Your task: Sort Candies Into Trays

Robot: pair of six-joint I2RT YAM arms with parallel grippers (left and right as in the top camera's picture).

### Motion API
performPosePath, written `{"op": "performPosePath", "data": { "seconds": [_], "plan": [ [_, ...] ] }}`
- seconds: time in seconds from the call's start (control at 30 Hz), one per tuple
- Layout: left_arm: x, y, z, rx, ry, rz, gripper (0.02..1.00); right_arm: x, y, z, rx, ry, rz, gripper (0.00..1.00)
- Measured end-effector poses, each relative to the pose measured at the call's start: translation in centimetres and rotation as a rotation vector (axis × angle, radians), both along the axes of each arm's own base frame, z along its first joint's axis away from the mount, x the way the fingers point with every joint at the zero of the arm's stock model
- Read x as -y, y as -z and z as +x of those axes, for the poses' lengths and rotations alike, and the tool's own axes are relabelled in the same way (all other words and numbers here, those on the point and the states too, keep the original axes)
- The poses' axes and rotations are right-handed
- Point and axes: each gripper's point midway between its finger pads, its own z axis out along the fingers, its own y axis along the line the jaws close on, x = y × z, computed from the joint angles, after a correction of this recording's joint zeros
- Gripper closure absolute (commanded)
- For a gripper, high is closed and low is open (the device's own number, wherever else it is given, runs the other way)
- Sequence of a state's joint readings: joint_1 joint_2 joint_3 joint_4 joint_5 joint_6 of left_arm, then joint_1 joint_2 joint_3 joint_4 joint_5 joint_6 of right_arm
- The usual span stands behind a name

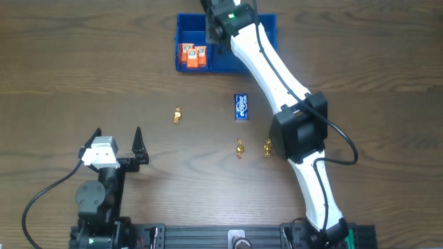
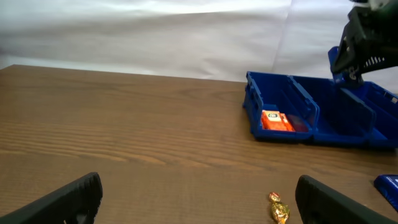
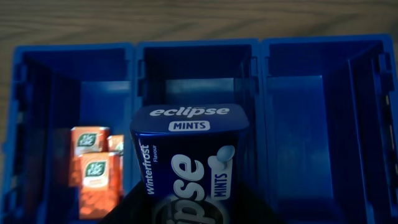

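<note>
There's the right tool (image 1: 215, 30) at 12 o'clock on the counter (image 1: 83, 69), pinching the mint tin (image 3: 189, 155) end-first right above the middle bay (image 3: 196, 84) of the blue tray (image 3: 260, 74), orange boxes (image 3: 93, 168) one bay toward 9 o'clock, left tool (image 1: 118, 135) spread at 7.

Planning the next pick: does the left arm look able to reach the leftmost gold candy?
Probably yes: the gold candy lies on bare table ahead of the left gripper and its open fingers, nothing between.

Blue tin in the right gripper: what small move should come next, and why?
Probably lower the tin into the tray's middle compartment and open. The right gripper holds it over that compartment, while the orange boxes lie in the next one, so the kinds stay apart.
</note>
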State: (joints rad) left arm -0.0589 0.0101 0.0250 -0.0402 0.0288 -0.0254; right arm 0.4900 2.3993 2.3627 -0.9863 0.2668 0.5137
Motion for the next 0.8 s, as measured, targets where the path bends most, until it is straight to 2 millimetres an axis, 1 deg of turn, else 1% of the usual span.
{"op": "performPosePath", "data": {
  "seconds": [0.03,0.07,0.1,0.13,0.23,0.3,0.37,0.5,0.57,0.63,0.7,0.8],
  "plan": [
    [0.0,0.0,0.0,0.0,0.0,0.0,0.02,0.1,0.1,0.1,0.002,0.004,-0.003,0.665],
    [0.0,0.0,0.0,0.0,0.0,0.0,0.023,0.2,0.1,0.3,0.008,0.007,-0.003,0.577],
    [0.0,0.0,0.0,0.0,0.0,0.0,0.02,0.3,0.0,0.5,0.015,0.013,-0.004,0.522],
    [0.0,0.0,0.0,0.0,0.0,0.0,0.02,0.3,0.0,0.5,0.018,0.009,-0.009,0.514],
    [0.0,0.0,0.0,0.0,0.0,0.0,0.02,0.4,-0.1,0.7,0.028,0.008,-0.013,0.411],
    [0.0,0.0,0.0,0.0,0.0,0.0,0.02,0.3,-0.2,0.8,0.034,0.007,-0.012,0.303],
    [0.0,0.0,0.0,0.0,0.0,0.0,0.02,0.3,-0.3,0.9,0.036,0.005,-0.014,0.261],
    [0.0,0.0,0.0,0.0,0.0,0.0,0.02,0.5,0.0,0.5,0.018,0.004,-0.025,0.235],
    [0.0,0.0,0.0,0.0,0.0,0.0,0.023,0.9,0.4,-0.2,-0.014,0.004,-0.043,0.226],
    [0.0,0.0,0.0,0.0,0.0,0.0,0.02,1.4,1.1,-1.5,-0.072,-0.001,-0.073,0.207],
    [0.0,0.0,0.0,0.0,0.0,0.0,0.02,1.9,1.5,-3.3,-0.138,-0.01,-0.107,0.2],
    [0.0,0.0,0.0,0.0,0.0,0.0,0.02,1.8,1.8,-6.0,-0.213,-0.031,-0.129,0.205]
  ]
}}
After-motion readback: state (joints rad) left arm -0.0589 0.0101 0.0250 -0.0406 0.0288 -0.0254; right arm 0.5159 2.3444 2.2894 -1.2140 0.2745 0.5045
